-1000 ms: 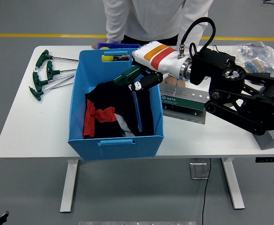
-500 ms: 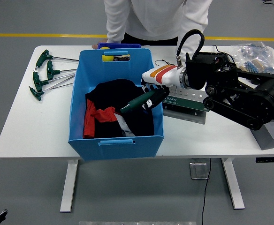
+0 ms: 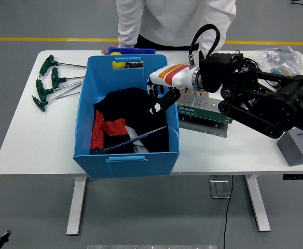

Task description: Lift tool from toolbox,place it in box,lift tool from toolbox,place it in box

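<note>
Where the blue box (image 3: 126,111) holds a heap of black, red and white cloth (image 3: 121,124), a long T-handle tool (image 3: 136,139) lies slantwise on top of that cloth, its thin shaft running toward two o'clock and its other end toward eight o'clock near the box's front wall. Nothing grips it. Just above it, at about one o'clock from the tool, the right hand (image 3: 161,100) hangs over the box's right rim with its dark fingers loose and holding nothing; its white forearm with orange and red bands leads back at three o'clock to the black arm. Right of the box, touching or nearly touching its wall, sits the green toolbox (image 3: 206,110). At nine o'clock from the box, more green T-handle wrenches (image 3: 50,80) lie in a fan on the white table (image 3: 27,140). A person in a white top (image 3: 175,21) stands at twelve o'clock, one hand by a small blue tray (image 3: 132,51) behind the box. A grey block (image 3: 298,147) rests at four o'clock, and a clear bag (image 3: 280,58) at two o'clock.
</note>
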Tool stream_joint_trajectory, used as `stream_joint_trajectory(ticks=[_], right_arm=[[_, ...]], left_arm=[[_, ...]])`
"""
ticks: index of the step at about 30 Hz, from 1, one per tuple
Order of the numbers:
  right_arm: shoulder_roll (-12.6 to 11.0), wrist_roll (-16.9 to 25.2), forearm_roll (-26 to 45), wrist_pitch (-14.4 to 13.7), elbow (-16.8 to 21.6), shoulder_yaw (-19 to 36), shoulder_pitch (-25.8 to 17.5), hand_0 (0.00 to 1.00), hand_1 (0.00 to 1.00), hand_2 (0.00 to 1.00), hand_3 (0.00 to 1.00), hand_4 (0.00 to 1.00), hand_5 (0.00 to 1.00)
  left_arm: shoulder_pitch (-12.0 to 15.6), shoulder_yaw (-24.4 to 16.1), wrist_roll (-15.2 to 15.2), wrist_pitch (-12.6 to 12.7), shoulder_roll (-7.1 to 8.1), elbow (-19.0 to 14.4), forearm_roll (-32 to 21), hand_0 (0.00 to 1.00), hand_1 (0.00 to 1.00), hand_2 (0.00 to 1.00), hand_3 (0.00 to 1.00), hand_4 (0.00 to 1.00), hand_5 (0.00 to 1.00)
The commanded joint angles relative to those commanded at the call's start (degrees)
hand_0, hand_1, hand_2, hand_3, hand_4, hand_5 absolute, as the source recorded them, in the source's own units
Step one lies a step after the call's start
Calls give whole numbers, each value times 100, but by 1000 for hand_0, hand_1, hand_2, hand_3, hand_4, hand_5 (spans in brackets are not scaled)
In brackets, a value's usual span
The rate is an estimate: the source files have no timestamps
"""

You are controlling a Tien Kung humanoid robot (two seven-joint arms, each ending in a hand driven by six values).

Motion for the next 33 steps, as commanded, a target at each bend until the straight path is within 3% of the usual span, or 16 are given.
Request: stream_joint_trajectory(ticks=[12,18,33], right_arm=[[-243,-57,-175,7,-85,284,-73,553,598,655,554,973,753],[-432,-183,-901,29,70,618,-308,575,622,686,590,976,751],[-1386,-405,-1098,-268,718,1969,-1367,561,620,701,658,986,755]], left_arm=[[29,-22,3,3,18,0,31,860,879,885,686,692,677],[63,-10,4,3,9,0,16,860,879,885,688,689,674],[83,-13,-12,-4,-23,0,7,861,879,885,686,692,676]])
